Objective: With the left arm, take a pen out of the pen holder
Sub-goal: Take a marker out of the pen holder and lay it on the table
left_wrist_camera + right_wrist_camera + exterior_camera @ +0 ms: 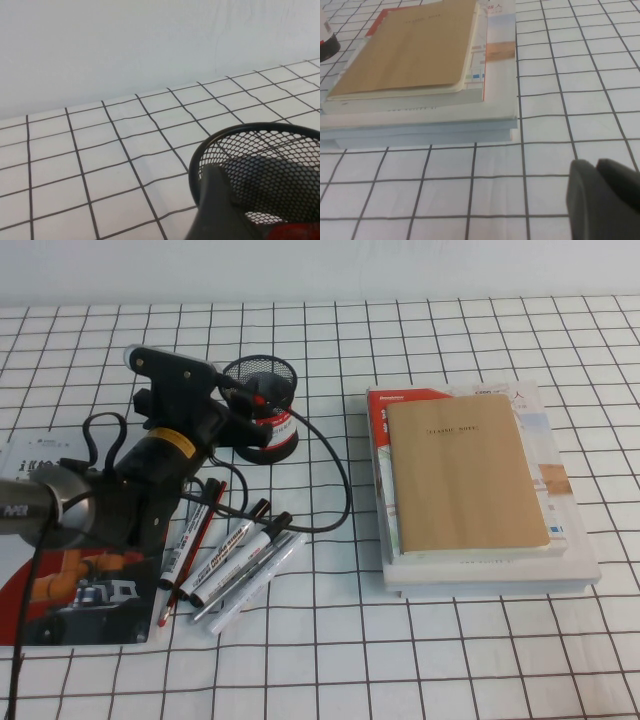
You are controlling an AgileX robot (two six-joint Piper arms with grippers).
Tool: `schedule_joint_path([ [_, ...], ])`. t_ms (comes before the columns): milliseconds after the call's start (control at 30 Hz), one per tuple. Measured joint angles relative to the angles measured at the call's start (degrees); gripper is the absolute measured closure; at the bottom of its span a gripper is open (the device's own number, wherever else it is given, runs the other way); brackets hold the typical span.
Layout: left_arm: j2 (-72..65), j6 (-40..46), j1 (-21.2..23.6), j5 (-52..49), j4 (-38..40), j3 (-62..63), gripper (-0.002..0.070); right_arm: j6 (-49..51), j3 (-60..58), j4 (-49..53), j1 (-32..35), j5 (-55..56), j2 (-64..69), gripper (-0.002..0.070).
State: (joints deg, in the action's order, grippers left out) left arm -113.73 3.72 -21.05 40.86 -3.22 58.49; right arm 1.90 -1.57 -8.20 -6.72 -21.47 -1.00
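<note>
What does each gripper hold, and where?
Nothing seems held. The left gripper is at the pen holder, jaws wide; the right gripper hovers empty beside the books.

A: Entry one. Loose pens?
B: Pens (235, 562): five counted for certain, lying side by side. There may be a sixth where they overlap, but I could not resolve it.
A: Pen holder?
B: One pen holder (270, 372), black mesh. Any pens inside it could not be counted.
A: Books?
B: One notebook (465, 475), brown, on top of the stack. Books (560, 540) beneath it: three by their edges, though thin layers make that tally uncertain.
A: Printed matter?
B: One magazine (90, 595).
</note>
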Motion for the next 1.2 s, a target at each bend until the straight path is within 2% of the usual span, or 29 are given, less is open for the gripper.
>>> schedule_joint_path([
  [267,-1.2,-2.1,0.0,1.4,-0.4,0.8,0.0311,0.0,0.0,0.0,0.0,0.0,0.0,0.069],
  [567,-1.3,-2.5,0.0,1.5,-1.0,0.8,0.0391,0.0,0.0,0.0,0.0,0.0,0.0,0.069],
  [1000,-1.3,-2.5,0.0,1.5,-3.0,0.9,0.0403,0.0,0.0,0.0,0.0,0.0,0.0,0.069],
  [1100,-1.3,-2.5,0.0,1.5,-3.0,0.9,0.0428,0.0,0.0,0.0,0.0,0.0,0.0,0.069],
  [1200,-1.3,-2.5,0.0,1.5,-3.0,0.9,0.0485,0.0,0.0,0.0,0.0,0.0,0.0,0.069],
])
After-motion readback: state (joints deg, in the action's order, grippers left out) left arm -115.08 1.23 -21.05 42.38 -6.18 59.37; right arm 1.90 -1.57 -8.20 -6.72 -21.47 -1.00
